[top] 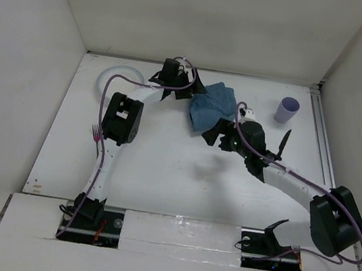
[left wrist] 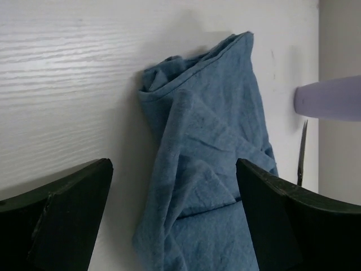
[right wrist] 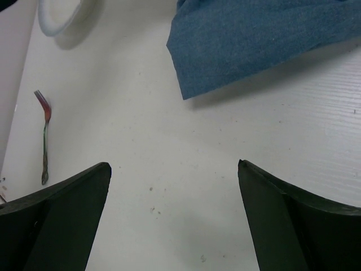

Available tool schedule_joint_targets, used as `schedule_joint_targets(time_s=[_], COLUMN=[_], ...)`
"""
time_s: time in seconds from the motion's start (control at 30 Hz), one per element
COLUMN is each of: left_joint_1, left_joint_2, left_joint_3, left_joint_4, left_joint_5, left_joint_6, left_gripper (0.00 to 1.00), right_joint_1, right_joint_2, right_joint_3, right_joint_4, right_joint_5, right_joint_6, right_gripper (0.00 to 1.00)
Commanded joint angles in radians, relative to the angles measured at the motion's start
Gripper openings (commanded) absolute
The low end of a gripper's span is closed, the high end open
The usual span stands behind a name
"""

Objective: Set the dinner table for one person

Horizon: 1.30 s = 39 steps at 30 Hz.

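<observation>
The large flat white matte counter [top: 175,175] carries everything here. It looks rigid, fixed and fairly smooth, so it is nothing to grip, and light items will probably slide across it easily. The piece to take hold of is the crumpled blue cloth placemat [top: 207,107], which lies in the far half of the counter, roughly midway between the left and right edges. It looks soft, limp and light, and will likely drape and bunch when lifted. A hem or free corner is therefore the sensible grip, for instance the corner nearest the right tool [right wrist: 174,166]. That tool is spread wide and empty over bare counter just beside the corner. The left tool [left wrist: 172,166] hangs over the cloth, also wide apart, with nothing held between its jaws.

A white round plate [top: 117,73] sits in the far left corner and a lilac plastic cup [top: 287,110] near the far right corner. Both are probably hard and light.

A slim tinted fork [right wrist: 44,135] lies near the left edge, and in the top view the left arm and its cable half cover it. A thin dark sliver [top: 283,143] lies toward the right edge, nearer than the cup. It may be a knife, but it is too slight to be sure. From above, both arms overlap the cloth's edges, and its folds hide how many layers lie beneath. The wrist views cut off the plate, the cup and the cloth's near end.
</observation>
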Motion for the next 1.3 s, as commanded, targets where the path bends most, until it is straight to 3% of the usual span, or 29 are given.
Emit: schedule_joint_targets(time_s=[0.0,0.1,0.17,0.23,0.33,0.6,0.73,0.97,1.1,1.27], left_joint_1=[-0.002,-0.002,-0.002,-0.002,-0.013,-0.082,-0.117,-0.189,-0.203,-0.244], left_joint_2=[0.003,0.031,0.031,0.031,-0.003,-0.274,-0.476,-0.685,-0.757,-0.788], left_joint_3=[0.068,0.068,0.068,0.054,0.045,-0.118,-0.350,-0.708,-0.906,-1.041], left_joint_4=[0.098,0.128,0.141,0.172,0.172,0.172,0.244,0.325,0.452,0.499], left_joint_5=[0.084,0.098,0.087,0.076,0.052,-0.094,-0.157,-0.316,-0.278,-0.249], left_joint_6=[-0.029,-0.043,-0.067,-0.068,-0.077,0.043,0.043,0.037,-0.012,-0.052], left_gripper=[0.85,0.57,0.51,0.35,0.00,0.00,0.00,0.00,0.00,0.00], right_joint_1=[-0.024,-0.048,-0.068,-0.080,-0.100,-0.140,-0.150,-0.150,-0.130,-0.111], right_joint_2=[-0.066,-0.114,-0.150,-0.169,-0.204,-0.240,-0.267,-0.257,-0.237,-0.218], right_joint_3=[-0.018,-0.058,-0.073,-0.087,-0.098,-0.127,-0.136,-0.136,-0.146,-0.146], right_joint_4=[0.078,0.078,0.078,0.066,0.055,0.036,0.036,0.036,0.036,0.027], right_joint_5=[-0.073,-0.096,-0.096,-0.096,-0.107,-0.116,-0.127,-0.138,-0.107,-0.067], right_joint_6=[-0.014,-0.014,-0.014,-0.014,-0.014,-0.014,-0.005,-0.005,0.018,0.028], right_gripper=[1.00,0.99,0.99,0.99,0.99,0.99,0.99,0.99,0.99,1.00])
